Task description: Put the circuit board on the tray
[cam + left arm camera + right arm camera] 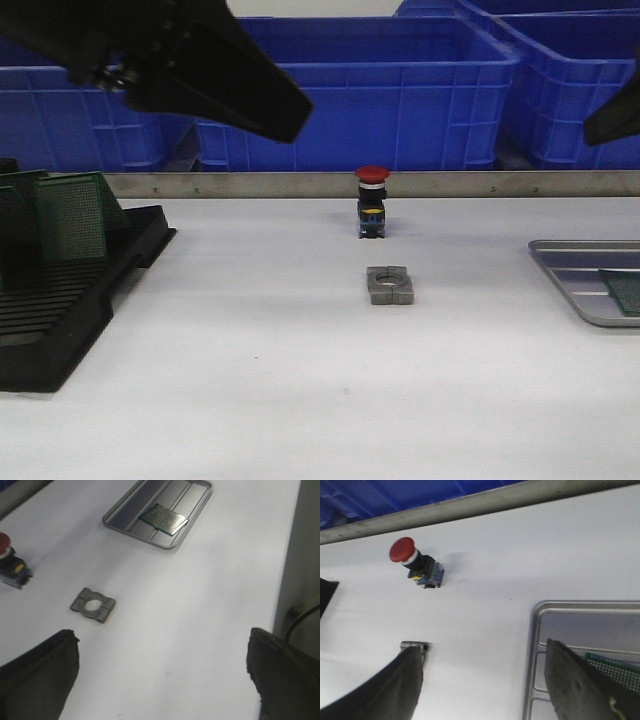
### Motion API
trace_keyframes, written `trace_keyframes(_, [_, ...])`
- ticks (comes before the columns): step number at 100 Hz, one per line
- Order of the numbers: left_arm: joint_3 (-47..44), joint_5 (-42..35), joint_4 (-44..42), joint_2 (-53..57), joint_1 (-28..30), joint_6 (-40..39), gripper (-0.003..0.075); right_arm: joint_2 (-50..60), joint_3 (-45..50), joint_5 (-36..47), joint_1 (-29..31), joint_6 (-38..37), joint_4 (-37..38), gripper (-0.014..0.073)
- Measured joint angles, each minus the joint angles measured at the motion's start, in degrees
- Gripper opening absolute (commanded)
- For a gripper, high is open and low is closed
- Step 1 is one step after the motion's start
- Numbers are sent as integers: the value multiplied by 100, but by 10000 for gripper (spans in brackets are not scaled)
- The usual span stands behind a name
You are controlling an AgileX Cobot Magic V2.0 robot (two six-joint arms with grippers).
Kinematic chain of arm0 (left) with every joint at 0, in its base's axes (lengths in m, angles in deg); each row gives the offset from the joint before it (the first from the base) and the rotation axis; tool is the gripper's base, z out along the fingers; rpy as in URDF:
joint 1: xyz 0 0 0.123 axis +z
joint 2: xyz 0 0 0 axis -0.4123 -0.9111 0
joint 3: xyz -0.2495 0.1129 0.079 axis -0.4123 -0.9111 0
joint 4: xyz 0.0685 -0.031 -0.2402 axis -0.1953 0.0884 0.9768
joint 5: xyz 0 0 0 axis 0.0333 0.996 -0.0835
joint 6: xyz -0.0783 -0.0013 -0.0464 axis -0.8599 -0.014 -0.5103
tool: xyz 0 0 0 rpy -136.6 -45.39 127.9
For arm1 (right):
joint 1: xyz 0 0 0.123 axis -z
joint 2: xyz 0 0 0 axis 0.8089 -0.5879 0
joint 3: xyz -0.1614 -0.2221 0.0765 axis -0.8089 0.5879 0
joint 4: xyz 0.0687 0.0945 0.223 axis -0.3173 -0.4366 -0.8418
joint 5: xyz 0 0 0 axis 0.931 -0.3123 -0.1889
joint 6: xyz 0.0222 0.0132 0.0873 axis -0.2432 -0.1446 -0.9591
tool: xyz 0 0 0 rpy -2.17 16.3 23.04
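A: How much room is there on the tabletop (300,400)?

B: Plenty. The near and middle stretches lie bare. A metal strip (300,184) runs along the far edge, with blue bins (400,90) behind it. The black slotted rack (70,300) sits at the left edge and the tray (570,262) at the right edge, running out of the front view.

A: Where's the circuit board?

B: One green circuit board (164,519) lies flat inside the tray, touching its ribbed floor, toward one end. In the front view only its corner shows at the right border.

A: Counts?

B: One tray, one board in it. More green boards (65,215) stand upright in the rack; I can make out at least two, the rest unclear. One red-capped push button (371,202) stands near the far strip. One grey metal bracket with a round hole (390,285) lies just in front of it, apart from it. At least three bins.

A: And the arms?

B: The left tool (162,675) hangs high over the left part of the tabletop, fingers spread wide with nothing between them. The right tool (485,680) hovers above the tray's inner edge, also spread wide and holding nothing; one finger (580,685) is over the tray, the other over the bare tabletop beside it. Neither touches anything.
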Motion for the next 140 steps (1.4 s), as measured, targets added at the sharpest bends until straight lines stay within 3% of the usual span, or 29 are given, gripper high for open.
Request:
trace_keyframes(29, [245,349,-2940,1112,288,0,637,331,0,-186,0,43,27,535])
trace_keyframes(44, [245,1134,-4110,1454,474,-69,636,331,0,-185,0,58,35,535])
trace_keyframes(69, [245,2346,-5819,1576,921,-1846,636,331,0,-185,0,58,35,535])
trace_keyframes(98, [-4,2365,-6436,1585,1226,-2377,637,331,0,-185,0,67,-44,535])
trace_keyframes(140, [-336,1139,-7619,661,1240,-2403,637,331,0,-196,0,67,-56,535])
